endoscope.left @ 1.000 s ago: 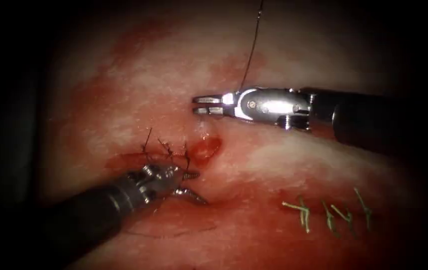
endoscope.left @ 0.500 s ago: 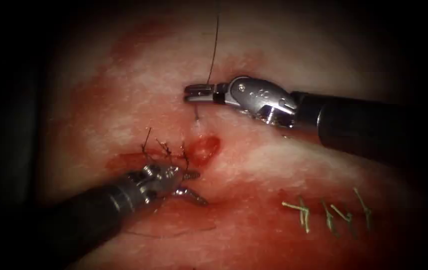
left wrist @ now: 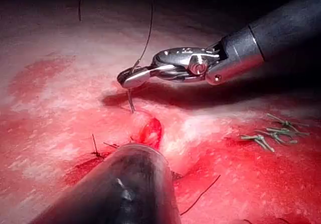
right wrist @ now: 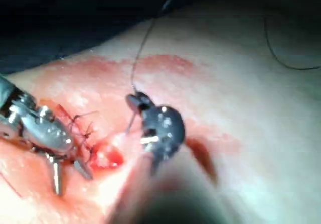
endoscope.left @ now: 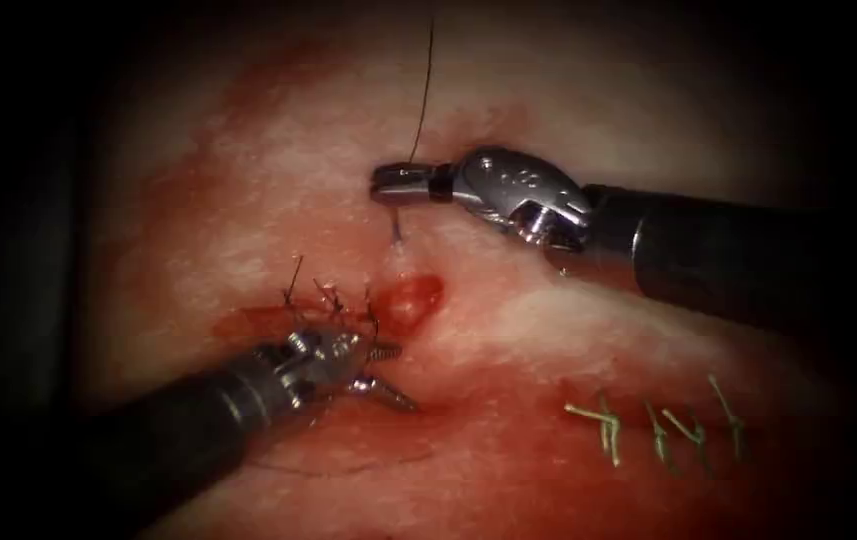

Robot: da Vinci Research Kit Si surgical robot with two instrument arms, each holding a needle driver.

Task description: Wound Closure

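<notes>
Closure partly done: three dark knotted stitches (endoscope.left: 333, 297) seen at left stretch of cut (endoscope.left: 248, 322); open red gap (endoscope.left: 413, 298) at centre left unstitched. Needle (endoscope.left: 395, 228) held near one end by right hand (endoscope.left: 393, 183), pressed together; other end sunk in tissue (endoscope.left: 248, 180) just above gap. Thread (endoscope.left: 421, 95) runs to top of frame. Left hand (endoscope.left: 385, 372) spread, empty, lower centre beside gap. Green stitches (endoscope.left: 653, 425) noted lower right, well apart; nothing blocks gap.
</notes>
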